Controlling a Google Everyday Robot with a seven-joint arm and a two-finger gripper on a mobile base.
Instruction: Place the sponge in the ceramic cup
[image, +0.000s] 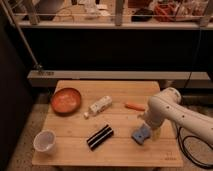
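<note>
The blue-grey sponge (141, 133) lies on the wooden table (120, 152), right of centre and near the front. My gripper (151, 129) hangs at the end of the white arm (167, 107), right at the sponge's right side, and it hides the sponge's far right edge. The white ceramic cup (44, 140) stands upright at the table's front left corner, far from the gripper.
An orange bowl (66, 100) sits at the left rear. A white bottle-like object (100, 105) lies mid-table and a small orange stick (134, 106) lies behind the sponge. A black striped block (100, 137) lies between cup and sponge. A black cable (192, 150) hangs off the right.
</note>
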